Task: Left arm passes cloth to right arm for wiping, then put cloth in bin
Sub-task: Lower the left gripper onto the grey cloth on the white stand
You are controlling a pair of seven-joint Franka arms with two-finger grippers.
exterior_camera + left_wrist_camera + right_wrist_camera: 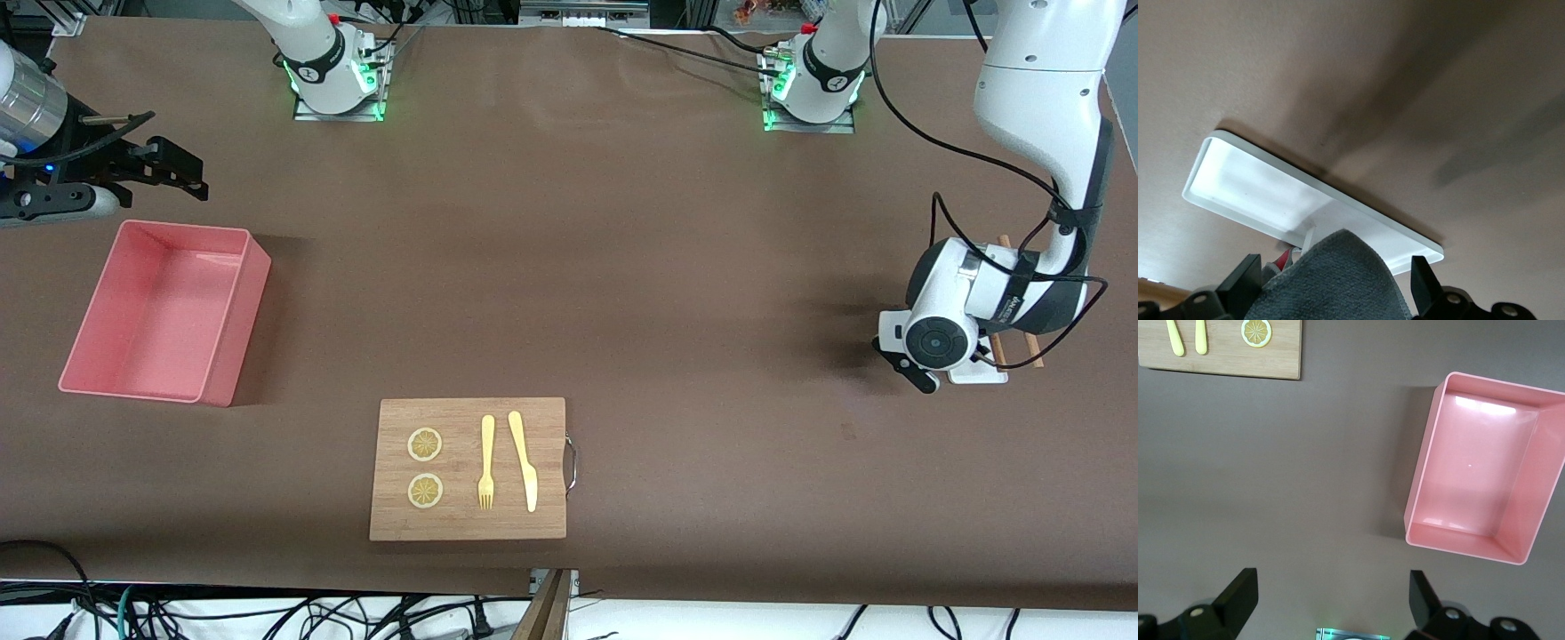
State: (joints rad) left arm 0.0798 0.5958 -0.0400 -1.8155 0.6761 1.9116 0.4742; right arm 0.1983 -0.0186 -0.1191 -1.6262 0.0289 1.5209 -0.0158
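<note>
In the left wrist view the cloth [1338,280], charcoal grey with a sliver of pink at one edge, bulges up between the fingers of my left gripper [1336,277]. The fingers stand wide apart on either side of it. In the front view my left gripper [914,372] is low at a small white tray [978,376] at the left arm's end of the table, and the wrist hides the cloth. My right gripper [164,147] is open and empty in the air just past the pink bin [240,338], toward the robots' bases. The bin [1425,473] is empty.
The white flat tray [1251,193] lies on the brown table under the cloth. Two wooden sticks [1027,347] lie beside it. A wooden cutting board [467,468] with two lemon slices, a fork and a knife sits near the front camera; its corner shows in the right wrist view [1225,357].
</note>
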